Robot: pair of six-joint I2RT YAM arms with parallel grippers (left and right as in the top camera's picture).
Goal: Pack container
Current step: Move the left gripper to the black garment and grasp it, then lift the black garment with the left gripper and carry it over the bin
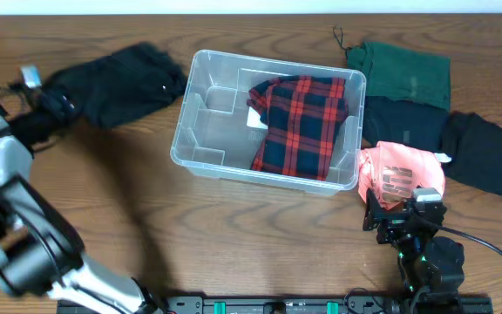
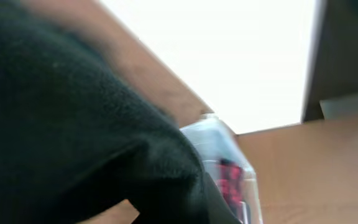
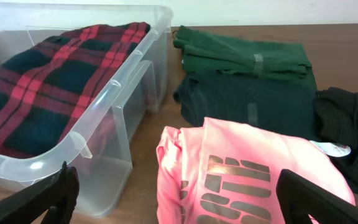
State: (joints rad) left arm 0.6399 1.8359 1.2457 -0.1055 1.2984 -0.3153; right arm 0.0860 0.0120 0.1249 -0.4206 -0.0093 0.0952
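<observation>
The clear container (image 1: 277, 63) stands mid-table with a folded red plaid garment (image 1: 303, 122) inside; both also show in the right wrist view, the container (image 3: 104, 99) and the plaid garment (image 3: 48, 81). My left gripper (image 1: 52, 106) is at the left end of a black garment (image 1: 120, 83) and seems shut on it. The black cloth (image 2: 73, 124) fills the left wrist view and hides the jaws, with the container (image 2: 229, 168) behind it. My right gripper (image 3: 188, 199) is open, its fingers on either side of a pink printed garment (image 3: 241, 174) (image 1: 401, 170) lying right of the container.
Right of the container lie a folded green garment (image 1: 403, 74), a dark one (image 1: 403, 122) and a black one (image 1: 486, 153). Moulded ridges and a white label show on the container floor (image 1: 220, 105). The table's front edge is near my right arm.
</observation>
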